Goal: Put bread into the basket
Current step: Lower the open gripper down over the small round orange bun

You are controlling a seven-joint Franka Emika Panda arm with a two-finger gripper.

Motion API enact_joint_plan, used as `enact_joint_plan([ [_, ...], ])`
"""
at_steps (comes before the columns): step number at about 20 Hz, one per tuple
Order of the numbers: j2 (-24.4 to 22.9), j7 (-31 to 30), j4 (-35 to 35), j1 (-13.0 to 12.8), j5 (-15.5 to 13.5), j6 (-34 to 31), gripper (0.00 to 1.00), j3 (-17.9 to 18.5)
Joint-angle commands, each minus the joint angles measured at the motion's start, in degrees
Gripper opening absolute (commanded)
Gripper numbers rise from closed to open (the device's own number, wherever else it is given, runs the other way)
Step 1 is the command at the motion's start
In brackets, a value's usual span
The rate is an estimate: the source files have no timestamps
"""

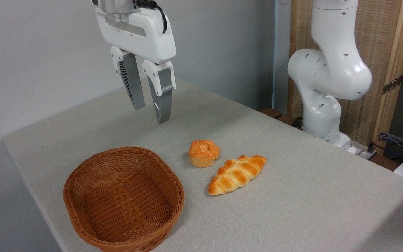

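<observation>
The bread (203, 153), a small round bun with a cracked orange-golden top, sits on the grey table right of the basket. The brown woven wicker basket (79, 176) stands at the front left with nothing inside it. My gripper (149, 113) hangs in the air above the table, behind the basket and up-left of the bread. Its two fingers are apart and nothing is between them.
A longer braided golden-brown loaf (237, 174) lies just right of the bun, nearly touching it. The white robot base (324, 101) stands at the table's far right edge. Cables (401, 145) lie at the right. The table's left edge runs close beside the basket.
</observation>
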Motion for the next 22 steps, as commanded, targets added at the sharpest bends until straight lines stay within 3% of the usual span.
enact_joint_plan([
  [1, -1.7, -0.4, -2.2, -0.1, -1.0, -0.6, 1.00, 0.3],
  [4, -4.6, -0.3, -6.3, -0.3, -1.0, 0.6, 1.00, 0.1],
  [13, -17.7, -0.2, -28.1, -7.3, -0.6, 9.0, 1.00, 1.5],
  [17, -18.9, 0.1, -34.8, -10.4, -0.3, 13.0, 1.00, 3.0],
  [22, -18.9, 1.4, -40.4, -10.6, -0.1, 16.9, 1.00, 3.3],
])
